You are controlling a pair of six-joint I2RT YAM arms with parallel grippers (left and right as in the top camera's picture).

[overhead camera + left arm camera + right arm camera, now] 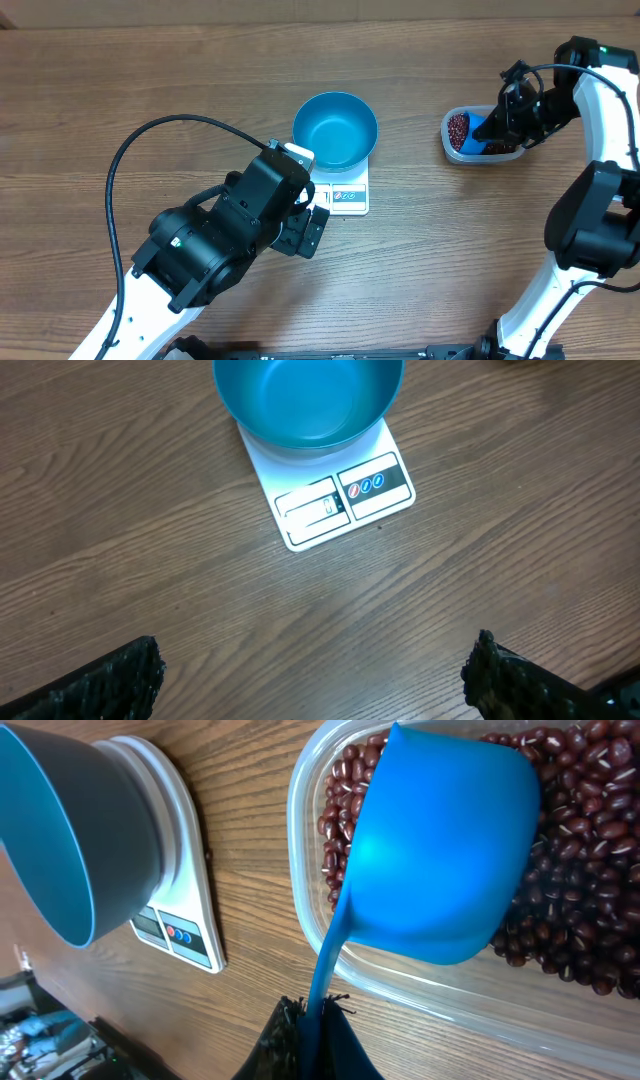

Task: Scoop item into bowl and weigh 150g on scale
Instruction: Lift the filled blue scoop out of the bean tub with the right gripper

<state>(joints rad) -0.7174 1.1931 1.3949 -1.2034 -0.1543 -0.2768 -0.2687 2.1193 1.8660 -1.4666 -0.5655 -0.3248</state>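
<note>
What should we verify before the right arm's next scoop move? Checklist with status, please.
1. Blue bowl seated on the scale: ok.
2. Bowl free of beans: ok, its inside is bare.
3. Right pincer shut on the blue scoop handle: ok.
4. Scoop over the red-brown beans inside the clear tub: ok.
5. Scoop loaded: cannot tell, its mouth faces away from the wrist camera.
6. Left pincer open, holding nothing, apart from the scale: ok.
</note>
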